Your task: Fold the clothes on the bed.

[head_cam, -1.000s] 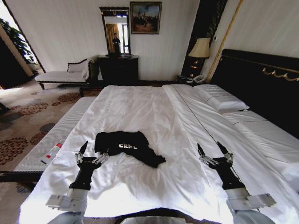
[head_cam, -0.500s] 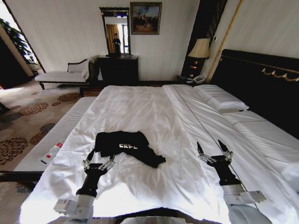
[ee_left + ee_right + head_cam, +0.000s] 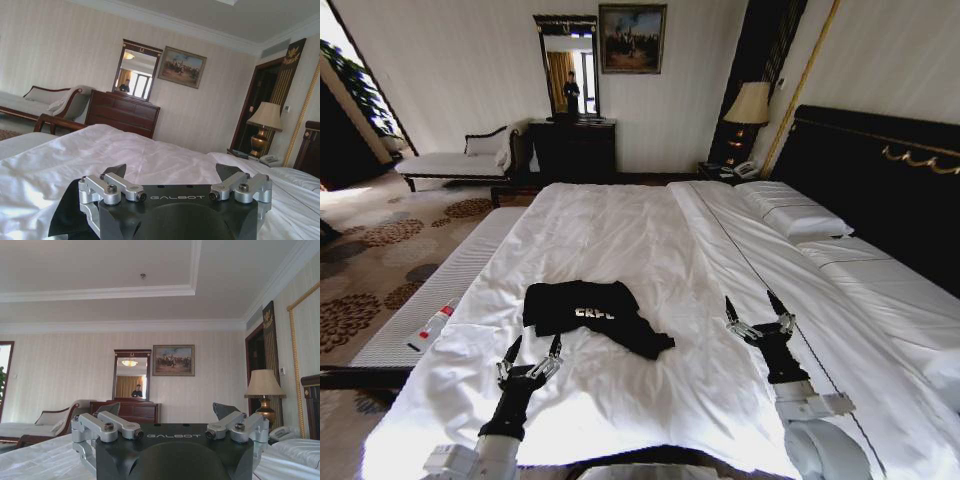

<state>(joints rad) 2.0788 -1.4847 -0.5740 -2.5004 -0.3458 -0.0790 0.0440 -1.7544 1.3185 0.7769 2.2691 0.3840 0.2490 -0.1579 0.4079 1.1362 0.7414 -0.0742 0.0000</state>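
Two pincers hover over the near part of the bed (image 3: 650, 230), and neither holds anything. We see our left pincer (image 3: 531, 352) low over the white sheet, just near of the T-shirt (image 3: 592, 314), its fingers spread and pointing toward the shirt's near left edge without touching it. In the left wrist view the same spread fingers (image 3: 114, 172) frame the sheet, with a dark fold of the T-shirt (image 3: 70, 212) showing right beside the left pincer (image 3: 175, 175). Our right pincer (image 3: 754, 309) is also spread, well to the right of the shirt and raised above the sheet; its wrist camera looks across the room toward the far wall past the right pincer (image 3: 167, 415), so we judge it is tilted upward and not aimed at the cloth.

As for the shirt itself, it lies in a loose, rumpled heap on the near left half of the bed, white lettering facing up, one part trailing out toward the right and near side. We see no clean, squared fold in it.

By our reckoning the task is at its very beginning: no grasp is made, the shirt is not spread flat, and all the folding remains. The left arm looks the closer to a first grip.
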